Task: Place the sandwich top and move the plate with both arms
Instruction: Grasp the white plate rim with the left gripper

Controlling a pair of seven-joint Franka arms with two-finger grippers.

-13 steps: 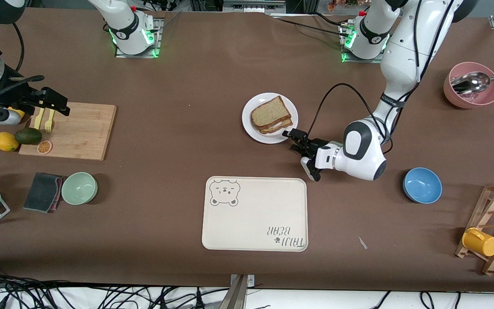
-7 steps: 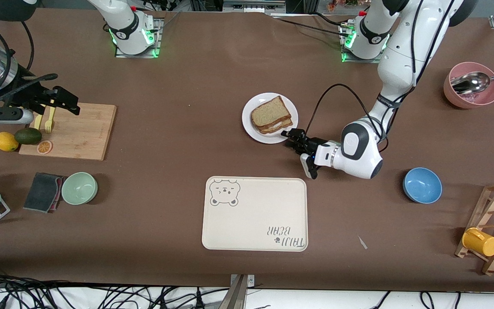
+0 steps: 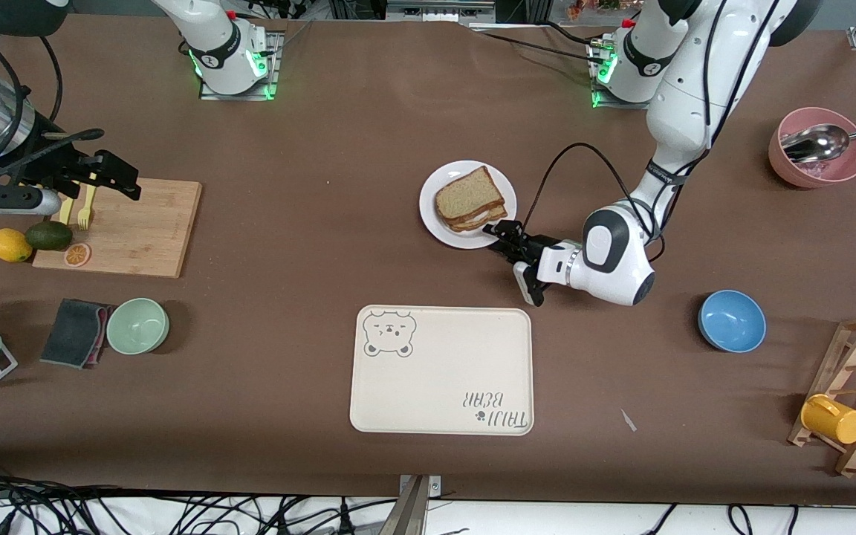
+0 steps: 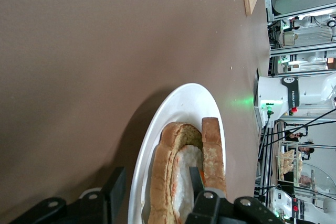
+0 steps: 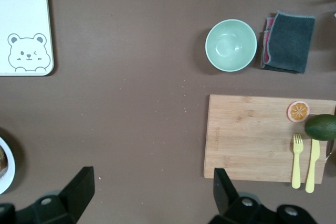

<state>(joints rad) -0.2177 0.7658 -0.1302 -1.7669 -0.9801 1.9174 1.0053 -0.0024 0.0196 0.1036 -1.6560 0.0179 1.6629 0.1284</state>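
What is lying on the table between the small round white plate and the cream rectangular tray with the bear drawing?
Nothing lies there: the front view shows bare brown table between the small round white plate and the cream rectangular tray.

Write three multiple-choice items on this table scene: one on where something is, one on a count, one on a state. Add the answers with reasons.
1. Where does the sandwich top lie?
A. on the cream tray
B. on the sandwich on the plate
C. on the wooden board

2. How many bowls stand on the table?
A. one
B. two
C. three

3. What is the left gripper doing?
A. straddling the plate's rim, one finger over it and one under
B. holding a spoon
C. hanging over the tray

Answers:
1. B: the front view shows the plain slice on top of the stack, with egg white under it in the left wrist view.
2. C: a green bowl, a blue bowl and a pink bowl with a spoon in it.
3. A: the left wrist view shows the rim between the fingers. The right gripper waits open above the wooden board's end of the table.
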